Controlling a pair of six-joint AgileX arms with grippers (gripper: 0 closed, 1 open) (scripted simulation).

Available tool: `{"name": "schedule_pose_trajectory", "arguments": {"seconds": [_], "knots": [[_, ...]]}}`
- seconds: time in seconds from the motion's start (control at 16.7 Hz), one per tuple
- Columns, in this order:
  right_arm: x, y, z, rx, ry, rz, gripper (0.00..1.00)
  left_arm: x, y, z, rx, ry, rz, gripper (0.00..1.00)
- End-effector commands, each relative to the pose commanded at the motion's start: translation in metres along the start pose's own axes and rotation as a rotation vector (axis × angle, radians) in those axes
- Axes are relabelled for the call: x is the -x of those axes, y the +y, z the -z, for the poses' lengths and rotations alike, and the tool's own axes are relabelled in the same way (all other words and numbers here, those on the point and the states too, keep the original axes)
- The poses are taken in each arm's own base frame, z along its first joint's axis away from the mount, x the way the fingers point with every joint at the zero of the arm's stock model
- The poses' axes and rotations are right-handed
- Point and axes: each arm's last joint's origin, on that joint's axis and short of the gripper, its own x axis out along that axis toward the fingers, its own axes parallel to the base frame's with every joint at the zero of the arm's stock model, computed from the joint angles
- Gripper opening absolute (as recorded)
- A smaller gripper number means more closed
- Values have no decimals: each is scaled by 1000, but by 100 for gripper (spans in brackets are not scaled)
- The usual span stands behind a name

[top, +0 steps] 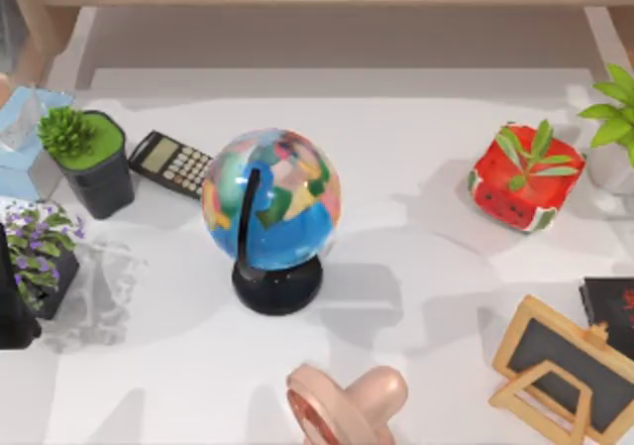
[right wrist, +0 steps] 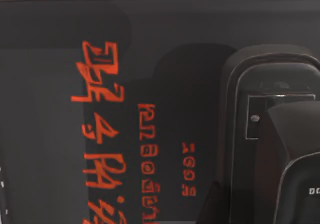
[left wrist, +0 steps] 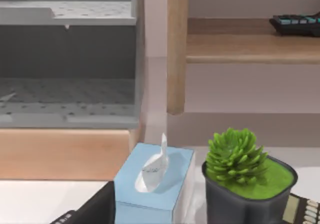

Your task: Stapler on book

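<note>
Right wrist view looks closely down on the flat black rectangular book with red lettering on its cover (right wrist: 60, 134). A glossy black rounded body, which I judge to be the stapler (right wrist: 270, 129), stands over the cover toward one side. I cannot tell whether the stapler rests on the cover or hangs just above it, nor whether the right gripper is clamped on it or released. In the top view the book (top: 612, 311) lies at the far right edge of the white surface (top: 416, 366), just beside the wooden-framed small chalkboard (top: 560, 371) and nearer the front than the red cube planter (top: 525, 177). The left arm (top: 14, 296) is parked at the left edge, near the pale blue tissue box (left wrist: 155, 179) and the dark pot of green succulent (left wrist: 247, 184); I cannot tell its gripper's state either. Judgement: the step in hand is the placement itself. To do it well, I would keep the stapler level, well inside the cover's edges, and lower it slowly to full contact. I would release only then and withdraw straight upward, clear of the chalkboard frame.
</note>
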Motion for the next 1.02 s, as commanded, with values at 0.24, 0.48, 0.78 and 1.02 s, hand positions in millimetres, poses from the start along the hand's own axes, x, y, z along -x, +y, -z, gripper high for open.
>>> {"name": "schedule_pose_trajectory", "arguments": {"seconds": [0.24,0.48,0.78,1.02], "knots": [[0,0,0,0,0,0,23,0,0,0,0,0,0,100],[0,0,0,0,0,0,53,0,0,0,0,0,0,100],[0,0,0,0,0,0,90,0,0,0,0,0,0,100],[0,0,0,0,0,0,100,0,0,0,0,0,0,100]]}}
